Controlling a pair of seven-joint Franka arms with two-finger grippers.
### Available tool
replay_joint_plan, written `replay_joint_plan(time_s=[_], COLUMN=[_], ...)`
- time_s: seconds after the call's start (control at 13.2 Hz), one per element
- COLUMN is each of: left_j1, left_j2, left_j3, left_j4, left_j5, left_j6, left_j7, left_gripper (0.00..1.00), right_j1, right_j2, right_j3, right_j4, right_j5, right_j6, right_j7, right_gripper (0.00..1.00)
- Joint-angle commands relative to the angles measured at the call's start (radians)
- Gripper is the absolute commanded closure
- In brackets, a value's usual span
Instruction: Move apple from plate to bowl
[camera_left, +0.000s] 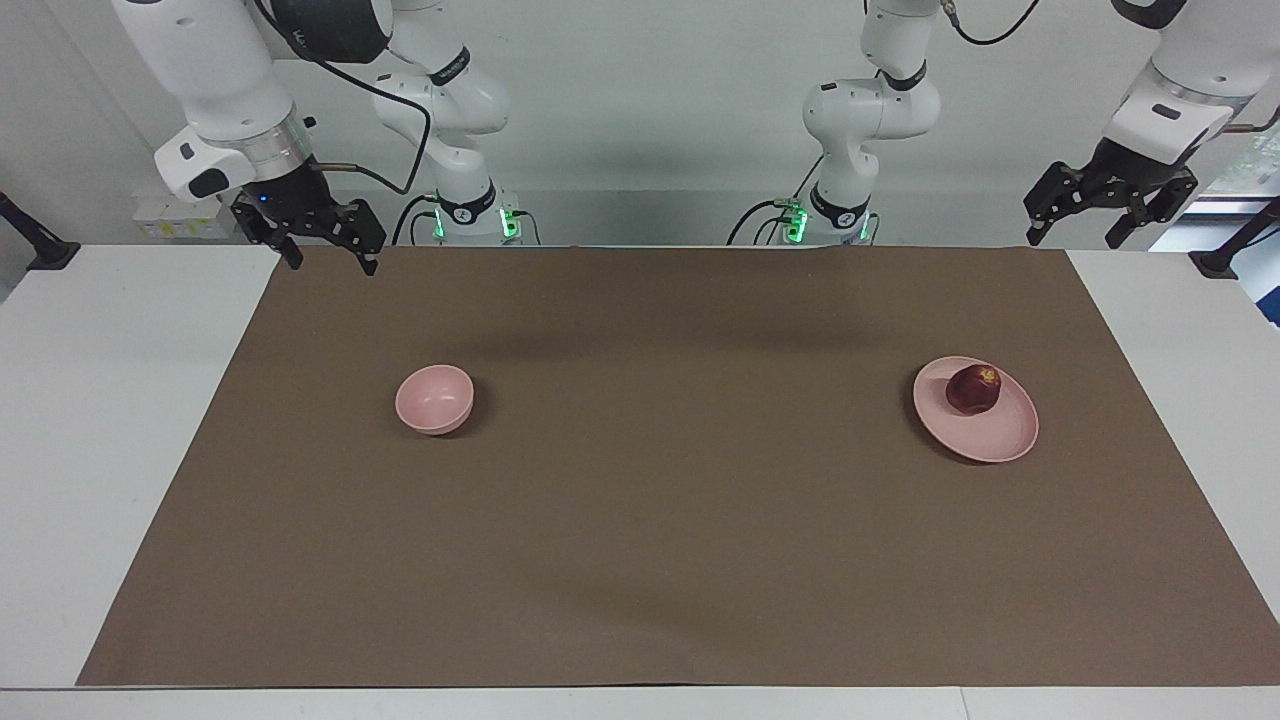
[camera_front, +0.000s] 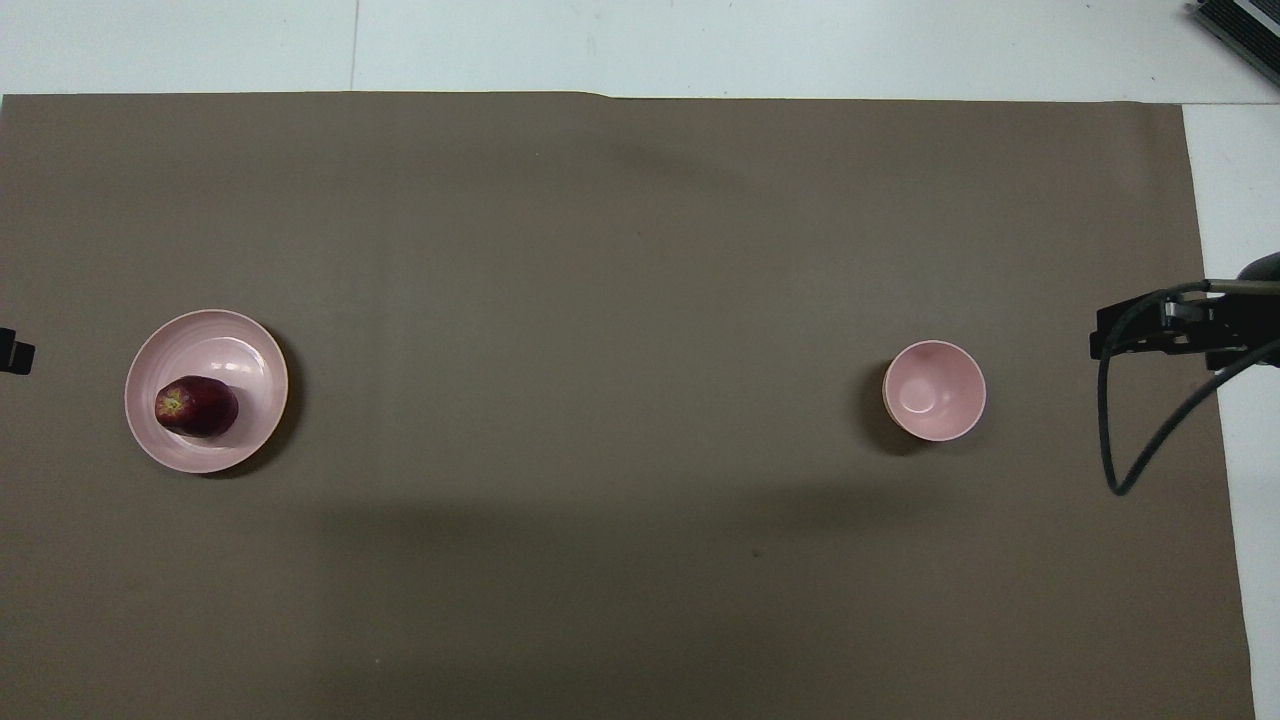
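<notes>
Brown mat (camera_left: 640, 560) covers white table (camera_left: 110, 450); no readable writing on anything. Facing view, left to right: right gripper (camera_left: 325, 255), upper left of frame, raised over mat corner, fingers spread, holding nothing. Bowl (camera_left: 434, 398), left of centre, upright, nothing inside. Plate (camera_left: 990, 430), right of centre, carries apple (camera_left: 973, 388) on its upper-left part. Left gripper (camera_left: 1078, 232), upper right of frame, raised over table edge, fingers spread, holding nothing. Both arms wait.

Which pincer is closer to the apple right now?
Left. The left pincer hangs open, raised above the table edge at the apple's end. The right pincer, also open, waits raised at the bowl's end, well away from the plate.
</notes>
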Motion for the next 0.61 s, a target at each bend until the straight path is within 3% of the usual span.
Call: replay_joint_plan(time_s=[0.0, 0.53], left_j1=[-0.001, -0.004], left_j2=[-0.007, -0.007], left_j3=[0.002, 0.002], left_j4=[0.005, 0.006], left_j5=[-0.002, -0.001], left_j6=[-0.006, -0.010], left_j7=[-0.014, -0.011], left_gripper=[0.00, 0.00], right_j1=[-0.015, -0.013], right_j2=[-0.005, -0.025], right_j3=[0.012, 0.014], right_j4=[-0.004, -0.040], right_j5=[0.005, 0.022], right_j6=[-0.004, 0.007], right_j7=[0.011, 0.010], right_gripper=[0.00, 0.00])
